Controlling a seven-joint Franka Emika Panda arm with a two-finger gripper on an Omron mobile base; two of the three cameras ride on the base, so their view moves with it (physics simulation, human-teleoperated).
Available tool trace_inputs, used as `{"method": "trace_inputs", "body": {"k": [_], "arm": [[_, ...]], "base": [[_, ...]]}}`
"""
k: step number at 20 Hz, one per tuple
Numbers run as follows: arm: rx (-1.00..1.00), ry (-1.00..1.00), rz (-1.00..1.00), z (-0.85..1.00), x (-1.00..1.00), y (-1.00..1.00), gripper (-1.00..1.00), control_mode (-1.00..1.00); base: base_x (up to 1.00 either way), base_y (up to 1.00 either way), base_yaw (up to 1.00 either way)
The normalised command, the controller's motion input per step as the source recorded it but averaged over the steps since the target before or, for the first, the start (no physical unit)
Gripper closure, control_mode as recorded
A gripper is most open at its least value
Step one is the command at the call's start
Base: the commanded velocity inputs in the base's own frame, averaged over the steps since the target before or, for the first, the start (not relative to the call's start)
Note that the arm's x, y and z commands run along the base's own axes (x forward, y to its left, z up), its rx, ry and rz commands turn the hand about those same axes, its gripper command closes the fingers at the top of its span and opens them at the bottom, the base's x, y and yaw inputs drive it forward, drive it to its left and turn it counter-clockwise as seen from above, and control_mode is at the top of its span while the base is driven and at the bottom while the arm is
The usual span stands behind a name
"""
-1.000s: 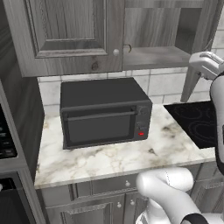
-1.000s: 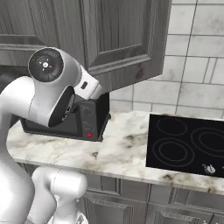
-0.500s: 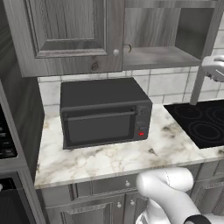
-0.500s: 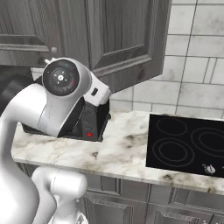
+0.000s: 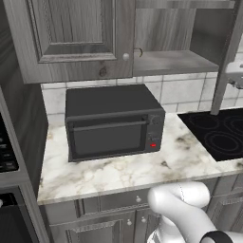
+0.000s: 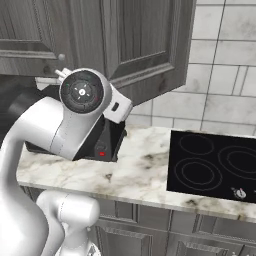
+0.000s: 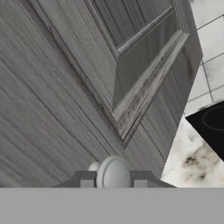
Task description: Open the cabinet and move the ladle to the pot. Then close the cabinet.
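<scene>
The cabinet's right door (image 7: pixel 131 74) stands swung open, and its round silver knob (image 7: pixel 113 171) sits between my fingertips. My gripper (image 7: pixel 113 182) is shut on that knob. From the left base view the open door (image 5: pixel 227 61) is seen nearly edge on, and the bare shelf (image 5: pixel 171 61) inside shows. A thin dark curved bit (image 5: pixel 137 52) at the shelf's left may be the ladle; it is too small to tell. The left door (image 5: pixel 76 33) is closed. The pot is out of view.
A black microwave (image 5: pixel 114 121) stands on the marble counter (image 5: pixel 123 171) under the cabinet. A black cooktop (image 6: pixel 212 167) lies to its right. My white arm (image 6: pixel 75 115) crosses in front of the microwave in the right base view.
The right door has swung wider open, its edge moving right in the left base view. My hand went with it, still on the knob.
</scene>
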Motion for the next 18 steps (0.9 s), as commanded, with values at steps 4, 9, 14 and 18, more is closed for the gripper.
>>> {"method": "trace_inputs", "body": {"k": [4,9,14,18], "arm": [[0.0,0.0,0.04,-0.01,-0.11,-0.1,1.0,-1.0],[0.0,0.0,0.04,0.0,-0.11,-0.09,1.0,-1.0],[0.0,0.02,0.03,0.0,-0.03,-0.08,1.0,-1.0],[0.0,0.03,0.04,-0.01,0.0,-0.07,1.0,-1.0]], "base": [[0.0,0.0,0.0],[0.0,0.0,0.0],[0.0,0.0,0.0],[0.0,0.0,0.0]]}}
